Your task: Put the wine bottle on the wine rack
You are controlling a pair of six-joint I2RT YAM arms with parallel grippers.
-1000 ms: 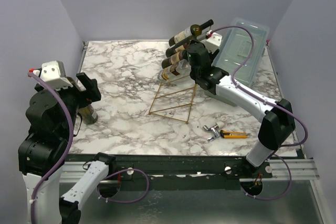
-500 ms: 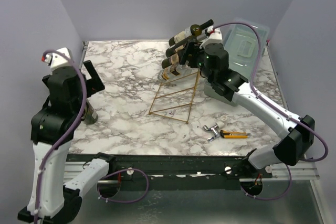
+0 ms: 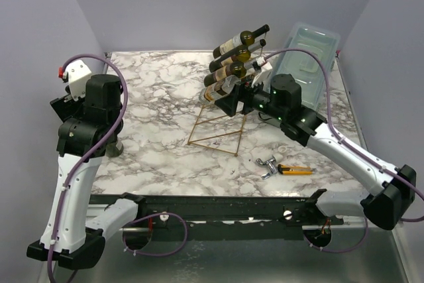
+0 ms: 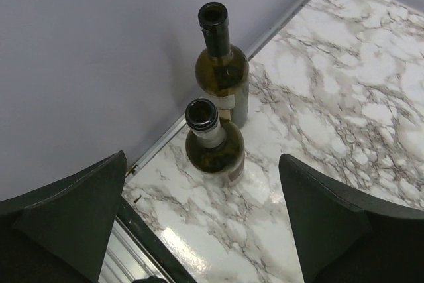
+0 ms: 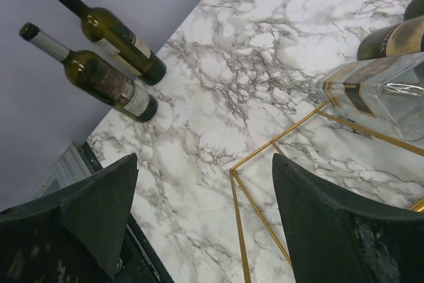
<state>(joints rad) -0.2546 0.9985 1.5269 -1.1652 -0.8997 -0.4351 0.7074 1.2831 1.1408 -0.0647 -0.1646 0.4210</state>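
The gold wire wine rack stands at mid-table with several bottles lying on its upper rungs. Its lower wires and a clear bottle show in the right wrist view. Two dark wine bottles stand upright by the table's left edge, and they also show in the right wrist view. My left gripper is open and empty, hovering above the nearer bottle. My right gripper is open and empty beside the rack's front, pointing left.
A pale blue-grey plastic box leans at the back right. Orange-handled pliers and a small metal piece lie at the front right. The wall runs close behind the two standing bottles.
My left arm has lowered and turned its wrist down over the two standing bottles. My right gripper has drawn back from the rack's upper bottles and risen a little beside the rack.
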